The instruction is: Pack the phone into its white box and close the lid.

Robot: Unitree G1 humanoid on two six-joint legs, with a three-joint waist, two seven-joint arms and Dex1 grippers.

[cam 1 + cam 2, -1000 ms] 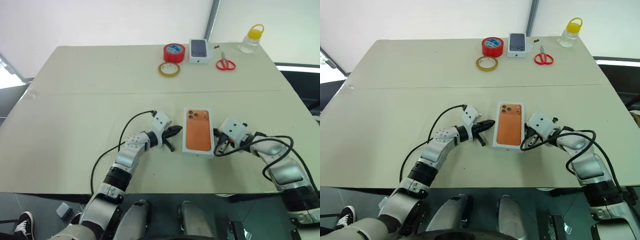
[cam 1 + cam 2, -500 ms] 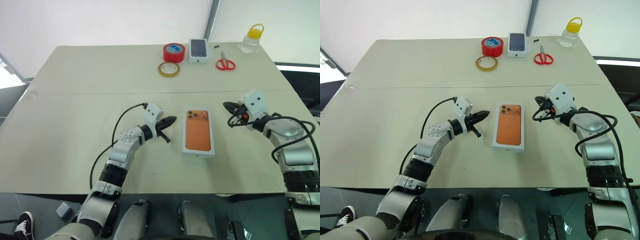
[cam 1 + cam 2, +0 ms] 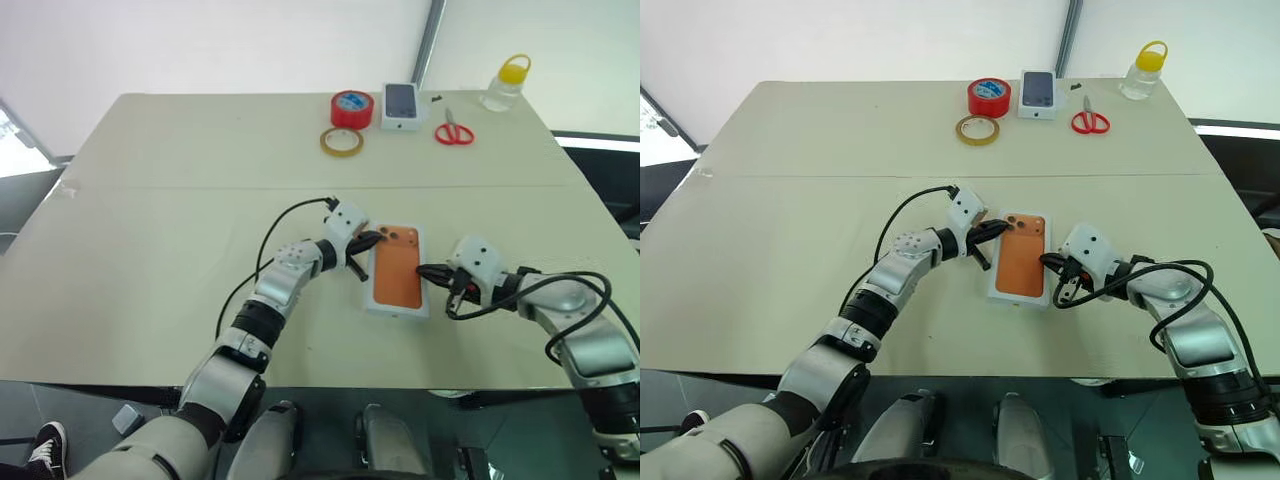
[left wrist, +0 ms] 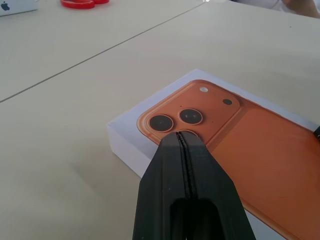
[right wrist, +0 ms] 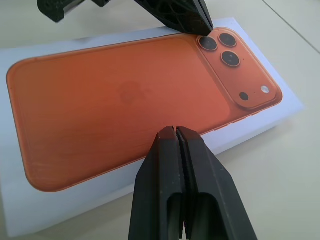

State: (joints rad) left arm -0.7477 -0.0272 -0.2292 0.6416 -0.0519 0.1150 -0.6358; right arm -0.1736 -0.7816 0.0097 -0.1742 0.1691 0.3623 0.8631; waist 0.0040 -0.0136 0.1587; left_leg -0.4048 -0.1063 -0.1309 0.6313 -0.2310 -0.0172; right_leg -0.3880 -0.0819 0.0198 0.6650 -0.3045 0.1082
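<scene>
Phone (image 3: 397, 276) in white box (image 3: 424, 301), between closed left pincer (image 3: 372, 240) and closed right pincer (image 3: 426, 270).

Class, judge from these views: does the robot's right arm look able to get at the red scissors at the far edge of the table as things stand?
Probably not: the right gripper sits by the white box, and the red scissors lie far across the table; nothing blocks the way.

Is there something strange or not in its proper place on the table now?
Nothing stands out. The white box lies flat and closed, both pincers shut, left pincer at its top and right pincer at its right side.
</scene>
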